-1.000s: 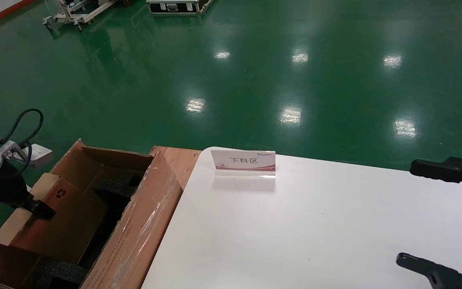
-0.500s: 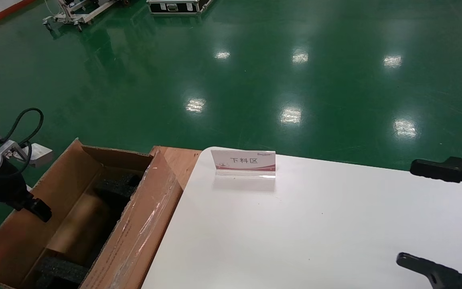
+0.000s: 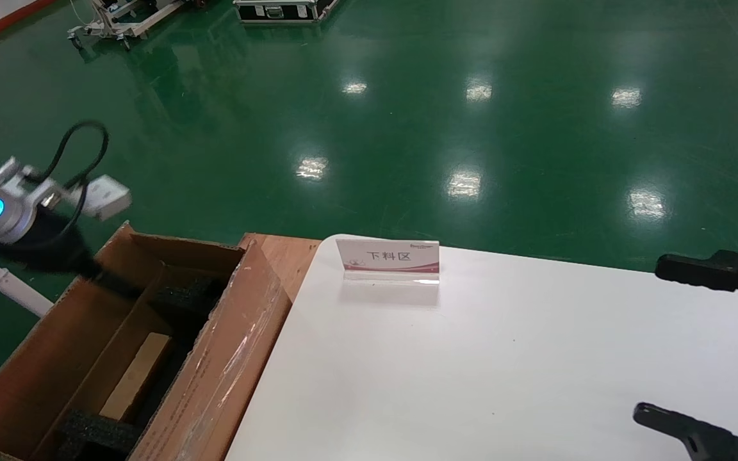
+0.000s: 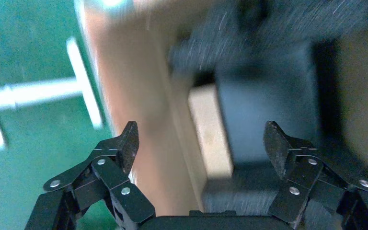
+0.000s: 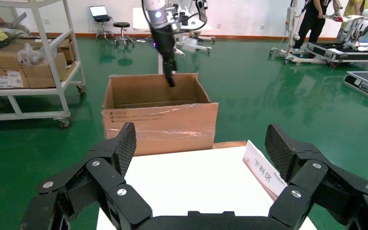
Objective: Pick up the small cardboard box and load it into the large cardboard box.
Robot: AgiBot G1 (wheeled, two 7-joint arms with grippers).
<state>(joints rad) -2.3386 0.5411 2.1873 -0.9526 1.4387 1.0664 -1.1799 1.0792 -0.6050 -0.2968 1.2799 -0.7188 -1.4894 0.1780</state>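
The small cardboard box (image 3: 137, 376) lies partly hidden inside the large cardboard box (image 3: 228, 358), the empty left gripper (image 4: 200, 143) spread wide above, blurred in the head view.

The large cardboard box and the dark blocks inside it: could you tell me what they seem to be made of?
The large cardboard box: matte brown corrugated card, by its look, with glossy clear tape glinting along one side. The blocks: probably black foam, from their coarse, speckled, light-absorbing surface.

One large brown corrugated carton (image 3: 228, 358) holds one slim tan cardboard box (image 3: 136, 376) and two black foam blocks (image 3: 97, 434), beside one white-and-red table sign (image 3: 387, 258) and two black grippers (image 4: 201, 143).
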